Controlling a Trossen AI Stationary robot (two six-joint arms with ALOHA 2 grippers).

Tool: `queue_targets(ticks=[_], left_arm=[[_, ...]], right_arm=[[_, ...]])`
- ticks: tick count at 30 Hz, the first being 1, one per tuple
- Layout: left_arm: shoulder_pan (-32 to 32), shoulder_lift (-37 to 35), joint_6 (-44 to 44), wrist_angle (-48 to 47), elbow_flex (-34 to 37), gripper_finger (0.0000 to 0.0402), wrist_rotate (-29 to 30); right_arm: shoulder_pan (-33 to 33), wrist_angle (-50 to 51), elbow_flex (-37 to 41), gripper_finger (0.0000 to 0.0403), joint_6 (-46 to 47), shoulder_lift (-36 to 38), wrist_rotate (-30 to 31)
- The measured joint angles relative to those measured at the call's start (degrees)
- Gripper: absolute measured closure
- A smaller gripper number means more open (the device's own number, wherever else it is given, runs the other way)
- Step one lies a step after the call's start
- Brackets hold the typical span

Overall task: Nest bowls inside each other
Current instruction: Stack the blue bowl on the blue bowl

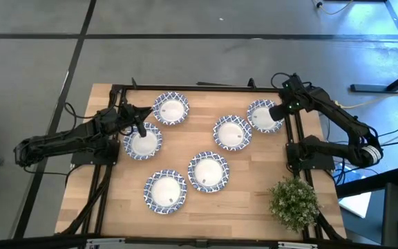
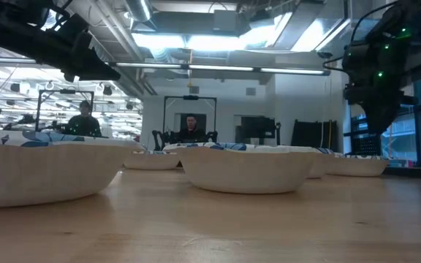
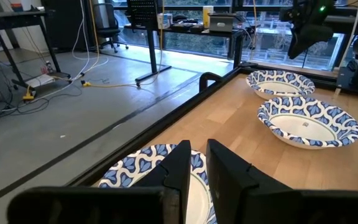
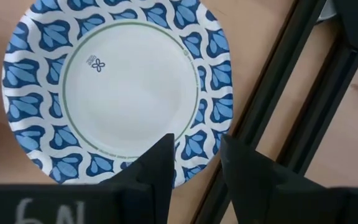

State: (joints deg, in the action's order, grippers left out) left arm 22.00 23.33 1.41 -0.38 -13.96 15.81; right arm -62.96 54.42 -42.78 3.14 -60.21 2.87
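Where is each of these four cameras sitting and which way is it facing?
High: overhead, straight down on the table; both arms show.
Low: at tabletop height, level across bowls into the room; arms hang above.
Left wrist: on the left arm, over a rim-side bowl; the left gripper shows.
Right wrist: on the right arm, straight down on a bowl; the right gripper shows.
Shared: high and right wrist both see that bowl.

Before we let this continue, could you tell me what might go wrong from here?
1. The left gripper sits over the bowl by the left frame; its narrowly parted jaws may miss the thin rim.
2. The right gripper hovers over the far-right bowl beside the black frame rail; descending could strike it.
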Motion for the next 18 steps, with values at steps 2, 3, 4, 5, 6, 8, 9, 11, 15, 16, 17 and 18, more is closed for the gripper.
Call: queue_targets(ticks=[2,3,4,5,6,8,9,11,15,16,17,18], left_arm=[[-0.02,0.0,0.02,0.0,0.0,0.0354,0.0],[0.0,0.0,0.02,0.02,0.0,0.0354,0.0],[0.0,0.0,0.02,0.02,0.0,0.0354,0.0],[-0.01,0.0,0.02,0.02,0.01,0.0354,0.0],[-0.02,0.0,0.02,0.02,0.0,0.0354,0.0],[-0.01,0.0,0.04,0.02,0.0,0.0354,0.0],[-0.01,0.0,0.04,0.02,0.02,0.0354,0.0],[0.0,0.0,0.04,0.02,0.02,0.0354,0.0],[0.0,0.0,0.04,0.02,0.01,0.0354,0.0],[-0.02,0.0,0.05,0.02,0.02,0.0354,0.0],[-0.01,0.0,0.04,0.02,0.01,0.0354,0.0],[0.0,0.0,0.05,0.02,0.0,0.0354,0.0]], right_arm=[[0.0,0.02,0.0,0.0271,0.09,-0.3,0.0],[0.0,0.04,0.0,0.0271,0.11,-0.5,0.0],[0.0,0.04,0.0,0.0271,0.18,-0.67,0.02],[0.0,0.04,0.0,0.0271,0.24,-0.86,0.02],[0.0,0.06,0.0,0.0271,0.27,-1.1,0.01],[0.0,0.14,0.0,0.0271,0.73,-1.74,0.05],[0.0,0.2,0.0,0.0271,0.92,-2.13,0.38],[0.0,0.4,0.0,0.0271,1.28,-3.0,2.15],[0.0,0.48,-0.02,0.0271,1.39,-4.53,2.64],[0.0,0.5,-0.02,0.0271,1.44,-4.85,2.66],[0.0,0.52,-0.02,0.0271,1.58,-5.15,2.64],[0.0,0.55,-0.02,0.0271,1.68,-5.43,2.64]])
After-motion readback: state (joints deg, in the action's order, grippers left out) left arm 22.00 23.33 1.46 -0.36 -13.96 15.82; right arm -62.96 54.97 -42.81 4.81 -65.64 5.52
